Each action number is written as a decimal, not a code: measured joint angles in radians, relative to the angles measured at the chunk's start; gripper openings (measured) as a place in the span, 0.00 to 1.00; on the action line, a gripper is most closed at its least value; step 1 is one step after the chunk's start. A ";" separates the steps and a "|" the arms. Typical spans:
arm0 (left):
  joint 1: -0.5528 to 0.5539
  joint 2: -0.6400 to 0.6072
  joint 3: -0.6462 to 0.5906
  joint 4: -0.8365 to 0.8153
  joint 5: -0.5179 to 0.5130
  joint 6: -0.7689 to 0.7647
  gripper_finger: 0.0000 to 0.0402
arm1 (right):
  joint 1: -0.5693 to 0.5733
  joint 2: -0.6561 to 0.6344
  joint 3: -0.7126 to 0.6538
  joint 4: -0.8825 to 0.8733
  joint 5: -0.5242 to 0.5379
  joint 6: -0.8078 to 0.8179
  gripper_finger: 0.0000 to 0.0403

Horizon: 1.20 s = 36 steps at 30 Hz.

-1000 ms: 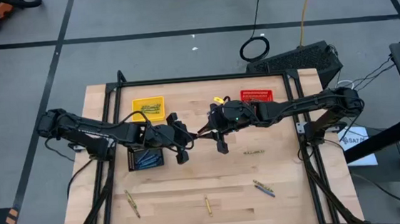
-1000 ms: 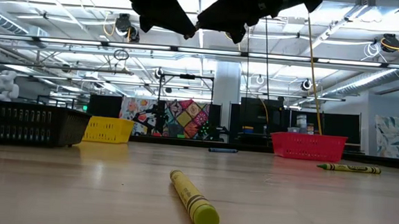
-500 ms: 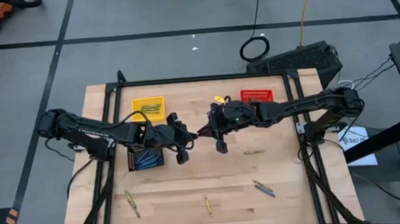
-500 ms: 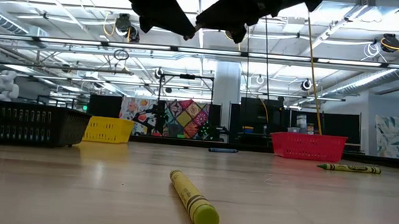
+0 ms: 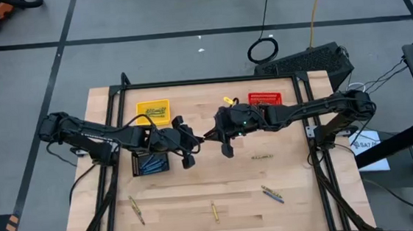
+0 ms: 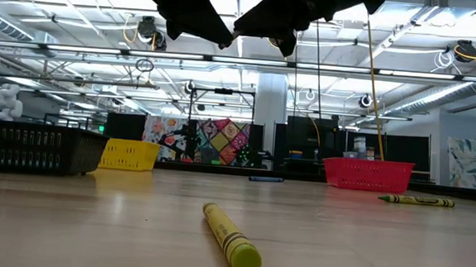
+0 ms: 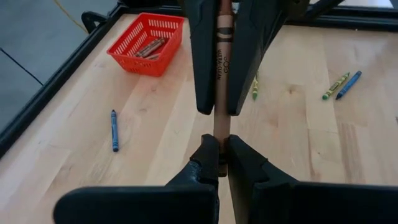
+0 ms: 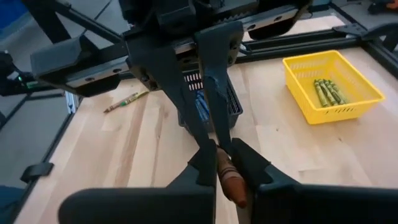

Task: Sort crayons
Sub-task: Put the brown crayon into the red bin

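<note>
Both grippers have the same brown crayon pinched between them, mid-air over the middle of the tabletop: your left gripper clamps one end, your right gripper the other. Looks like a handover so the brown one can travel to the red basket near the far right corner, which already holds brownish sticks. Yellow basket sits toward the far left corner, black basket near the left edge with blue ones inside. Loose crayons lie along the near edge. From overhead you can't really see the held crayon, the arms cover it, and the low camera crops both grippers.
</note>
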 joint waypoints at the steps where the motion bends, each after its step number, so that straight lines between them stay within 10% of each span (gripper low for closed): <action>1: 0.000 0.000 0.000 0.000 0.000 0.013 0.02 | 0.000 0.000 0.000 0.000 0.000 0.020 0.00; 20: 0.000 0.000 0.000 0.001 0.000 0.037 0.02 | -0.001 0.000 0.000 -0.001 -0.025 0.060 0.00; 36: 0.000 0.000 0.000 -0.045 -0.003 0.039 0.22 | -0.023 0.000 0.000 -0.086 0.052 0.052 0.00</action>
